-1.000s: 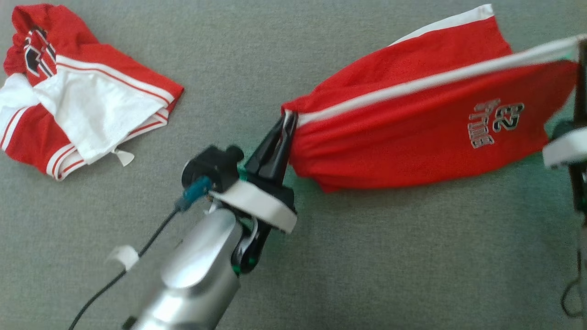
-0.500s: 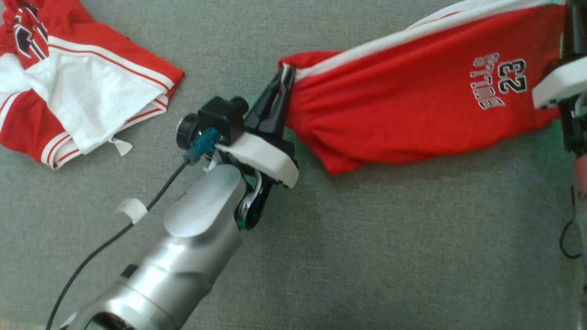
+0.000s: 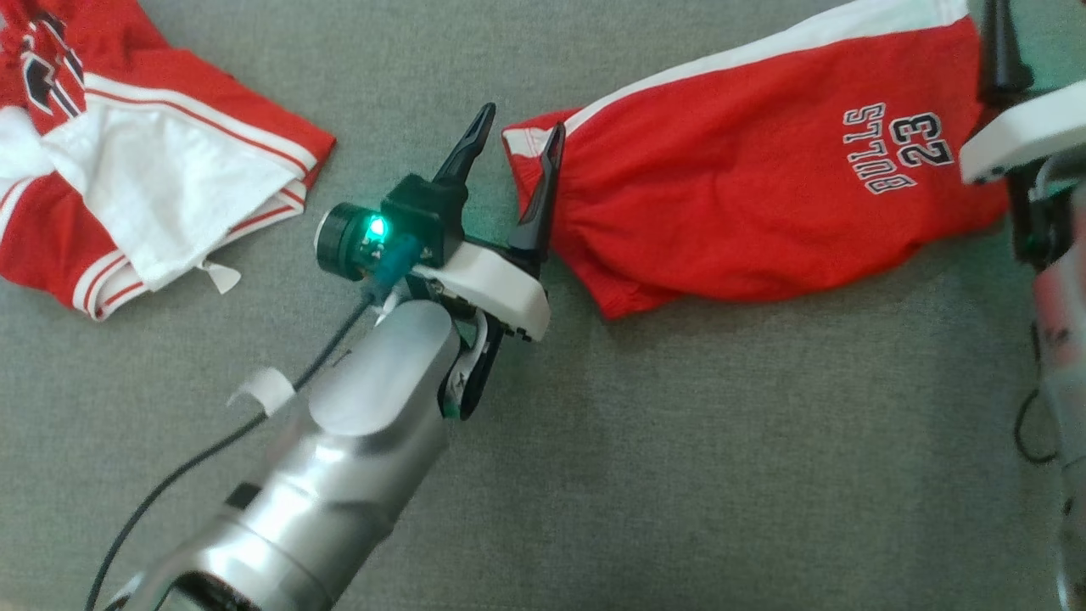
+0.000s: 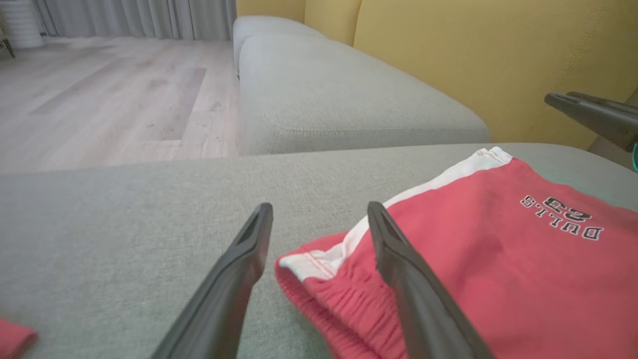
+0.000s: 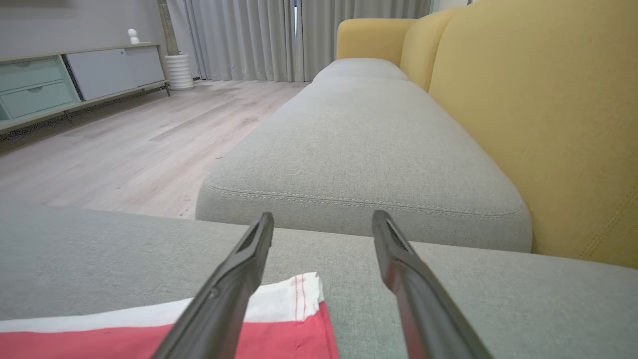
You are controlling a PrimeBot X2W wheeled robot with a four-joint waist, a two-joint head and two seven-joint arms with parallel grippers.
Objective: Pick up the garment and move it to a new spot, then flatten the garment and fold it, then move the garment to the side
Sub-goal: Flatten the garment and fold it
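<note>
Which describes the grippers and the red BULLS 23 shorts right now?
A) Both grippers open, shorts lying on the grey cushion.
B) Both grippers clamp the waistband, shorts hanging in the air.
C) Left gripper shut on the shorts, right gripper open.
A: the left gripper and the right gripper each have their fingers spread with nothing pinched, and the shorts lie on the grey cushion.

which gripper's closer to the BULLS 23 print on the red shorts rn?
Right. The right gripper is open at the white-trimmed end of the red shorts, just beside the BULLS 23 print. The left gripper is open at the opposite, gathered end, far across the fabric.
</note>
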